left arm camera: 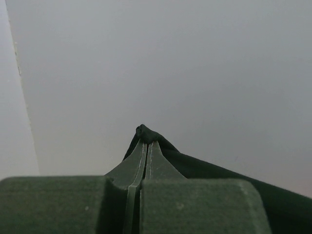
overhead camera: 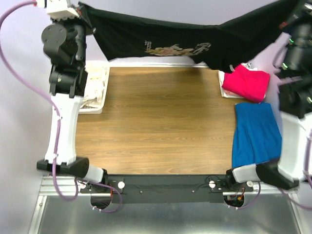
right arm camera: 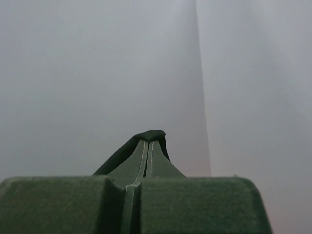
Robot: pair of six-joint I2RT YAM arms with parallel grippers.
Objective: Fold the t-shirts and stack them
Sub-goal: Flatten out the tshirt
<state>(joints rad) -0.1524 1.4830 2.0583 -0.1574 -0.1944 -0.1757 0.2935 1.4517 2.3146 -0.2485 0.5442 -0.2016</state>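
My left gripper (left arm camera: 147,142) and right gripper (right arm camera: 147,141) are each pinched tight on a corner of the black cotton t-shirt with a pink-rose print and pale lettering (overhead camera: 161,34). I hold it spread between them, high over the far edge of the brown wood-grain tabletop (overhead camera: 156,131), with its middle sagging. My worry is the bite: only a small nub of black cloth pokes past my tips on either side, so a pull apart or a quick drop could tug a corner free and let the shirt collapse into a heap. The right end hangs just over the crimson folded t-shirt (overhead camera: 246,83), with the blue folded cloth (overhead camera: 256,134) nearer me, so lowering carelessly may drape or drag over that finished work. At the left, the white plastic basket (overhead camera: 92,110) holding pale cloth sits near enough to catch a trailing edge. My wrist cameras show how little fabric I grip but otherwise only blank wall. The overhead camera shows the print, the sag and the neighbours, though my fingertips are lost at its top corners.
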